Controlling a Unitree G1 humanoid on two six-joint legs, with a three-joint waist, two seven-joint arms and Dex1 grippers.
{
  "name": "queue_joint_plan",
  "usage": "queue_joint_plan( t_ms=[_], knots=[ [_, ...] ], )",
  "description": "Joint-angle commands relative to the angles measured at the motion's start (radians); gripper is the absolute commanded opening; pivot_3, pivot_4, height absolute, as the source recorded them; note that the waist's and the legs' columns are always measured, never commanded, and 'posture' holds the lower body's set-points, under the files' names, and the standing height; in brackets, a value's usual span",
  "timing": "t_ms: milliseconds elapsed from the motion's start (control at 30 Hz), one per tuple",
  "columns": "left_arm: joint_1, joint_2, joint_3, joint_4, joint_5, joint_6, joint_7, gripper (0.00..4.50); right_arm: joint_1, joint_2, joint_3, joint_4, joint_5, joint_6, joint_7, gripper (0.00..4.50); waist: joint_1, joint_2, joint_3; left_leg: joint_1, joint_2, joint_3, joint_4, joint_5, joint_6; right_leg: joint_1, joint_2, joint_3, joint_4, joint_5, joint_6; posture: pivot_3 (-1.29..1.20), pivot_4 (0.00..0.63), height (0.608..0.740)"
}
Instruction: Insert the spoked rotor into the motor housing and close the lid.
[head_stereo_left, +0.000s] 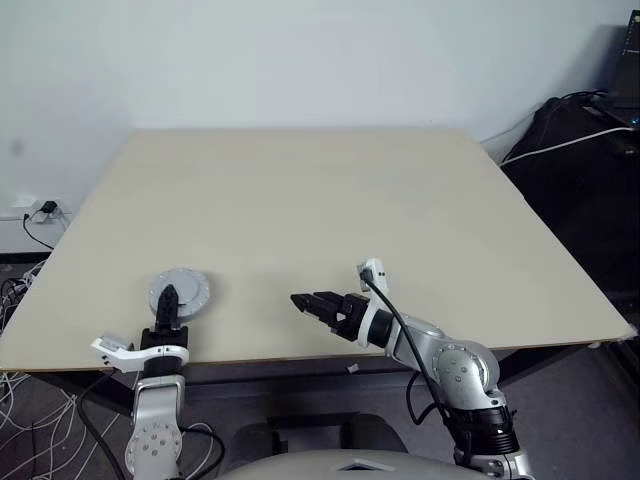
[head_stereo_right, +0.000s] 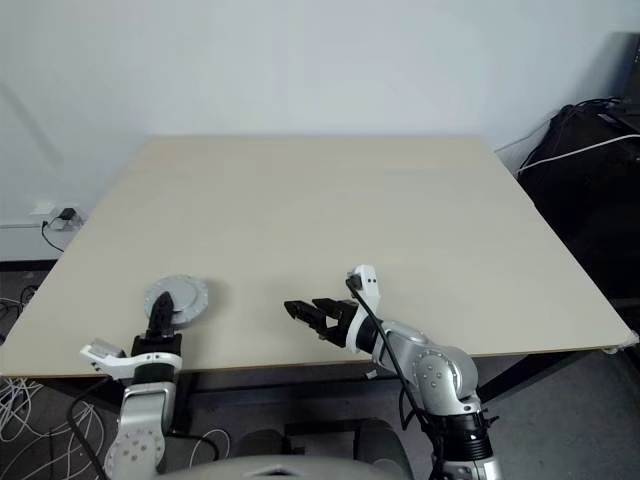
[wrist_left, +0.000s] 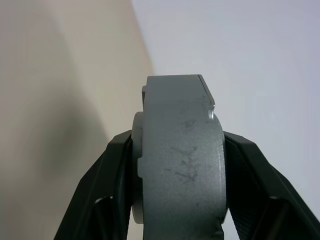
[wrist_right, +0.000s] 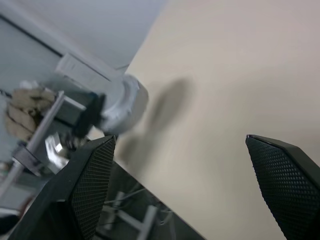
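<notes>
motor housing (wrist_left: 180, 160): grey, no legible marking, lid seemingly on | left jaws grip it | right jaws spread, empty

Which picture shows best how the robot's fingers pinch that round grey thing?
The left wrist view: the left gripper's fingers press both sides of the grey motor housing, seen edge-on. The head views show its round face over the table near its front edge. The right wrist view shows it blurred.

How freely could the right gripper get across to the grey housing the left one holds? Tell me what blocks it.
Probably yes. The right gripper stands open, pointing towards the grey housing clamped in the left gripper; bare table lies between them, with nothing in the way.
</notes>
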Motion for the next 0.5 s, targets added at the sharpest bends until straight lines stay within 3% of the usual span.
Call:
queue_joint_plan(
  t_ms=[33,233,500],
  knots=[
    [-0.068,-0.106,0.036,0.027,-0.018,-0.048,0.016,2.14,0.004,-0.049,0.089,-0.047,-0.139,-0.184,0.092,4.50,0.001,-0.001,-0.001,0.001,0.000,0.000,0.000,0.000,0.000,0.001,0.000,0.000,0.000,0.000,0.000,0.00,0.000,0.740],
    [-0.139,-0.082,0.091,0.115,-0.038,-0.050,0.014,2.14,0.022,-0.145,0.242,0.011,-0.425,-0.505,0.165,4.50,0.004,-0.009,-0.002,0.001,-0.001,0.000,0.000,0.002,-0.004,0.001,0.000,0.000,-0.001,0.000,0.000,0.00,0.000,0.740],
    [-0.207,-0.064,0.141,0.218,-0.020,-0.033,-0.007,2.14,0.035,-0.131,0.236,0.075,-0.486,-0.609,0.194,4.50,0.009,-0.017,-0.003,0.002,-0.001,0.000,0.002,0.003,-0.005,0.003,0.000,0.000,0.000,0.000,0.000,0.00,0.000,0.740]
  ],
)
